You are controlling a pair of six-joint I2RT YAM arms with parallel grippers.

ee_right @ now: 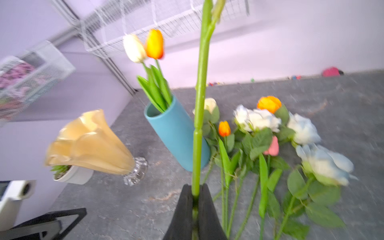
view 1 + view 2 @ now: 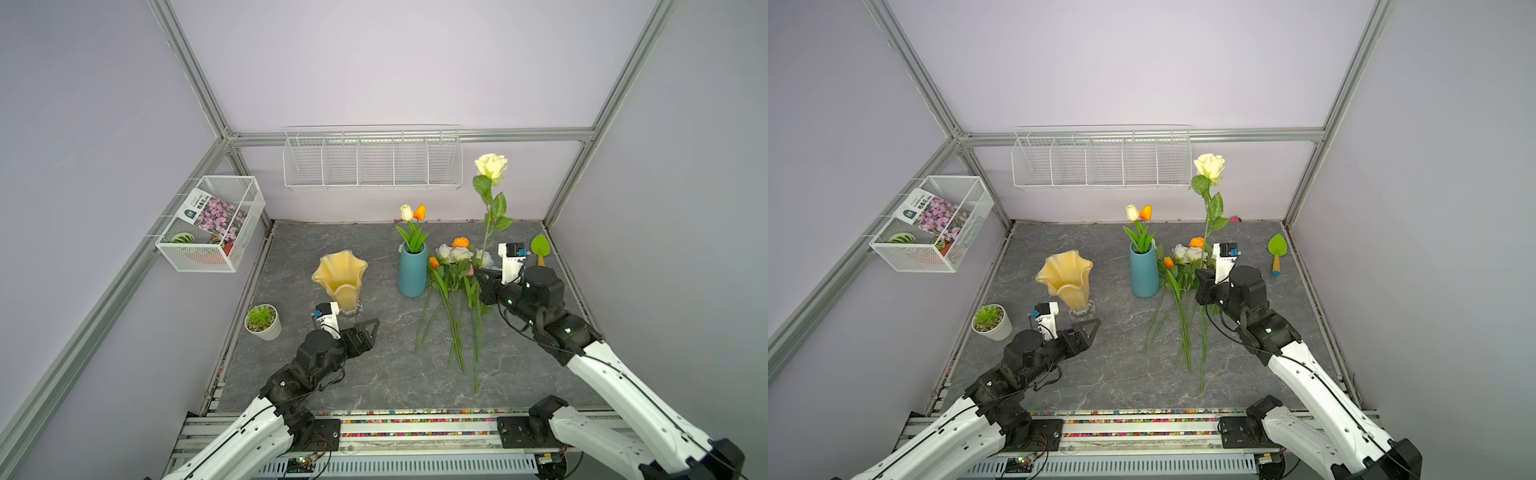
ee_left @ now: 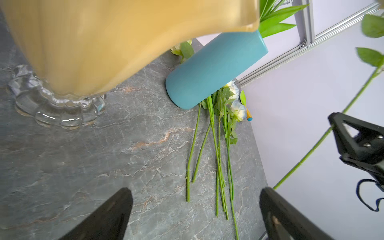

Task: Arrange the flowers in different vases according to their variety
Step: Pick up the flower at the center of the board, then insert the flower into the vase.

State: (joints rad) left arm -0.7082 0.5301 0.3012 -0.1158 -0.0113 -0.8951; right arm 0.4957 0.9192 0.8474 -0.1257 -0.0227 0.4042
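Cream rose point(image 2: 491, 165) in right pincer point(image 1: 195, 190)

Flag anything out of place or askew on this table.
Nothing is spilled or tipped. The loose flowers lie in one mixed heap beside the teal vase: an orange tulip and a pink tulip among roses. The amber vase is empty.
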